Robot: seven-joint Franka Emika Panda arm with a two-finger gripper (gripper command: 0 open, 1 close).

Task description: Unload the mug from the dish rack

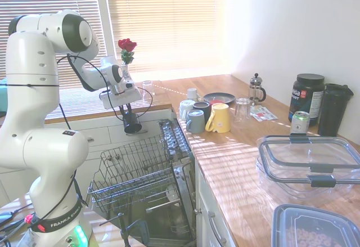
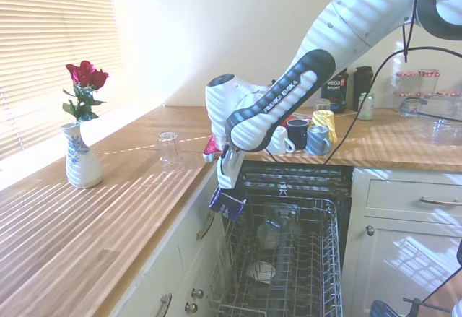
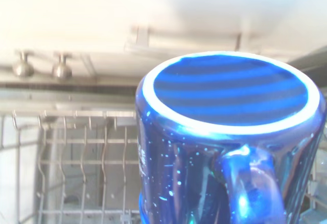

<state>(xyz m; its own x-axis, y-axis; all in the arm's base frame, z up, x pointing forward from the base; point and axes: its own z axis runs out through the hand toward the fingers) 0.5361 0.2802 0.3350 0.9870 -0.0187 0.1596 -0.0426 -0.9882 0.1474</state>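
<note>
Hanging from the gripper (image 1: 131, 120), whose fingers are clamped on it, the mug (image 1: 133, 125) is base-up, clear above the rack (image 1: 140, 174); the countertop (image 1: 236, 146) lies sideways, beside the grey-blue mug (image 1: 196, 121).

I see the gripper (image 1: 130, 118) clamped on the mug (image 1: 133, 125) — lifted clear above the dish rack (image 1: 135, 174). On the wooden counter (image 1: 236, 151), a grey-blue mug (image 1: 196, 121) touches a yellow mug (image 1: 220, 117) — French press (image 1: 256, 89) behind.

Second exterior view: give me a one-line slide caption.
Franka gripper holds the dark mug above the pulled-out dish rack, beside the wooden counter.
</note>
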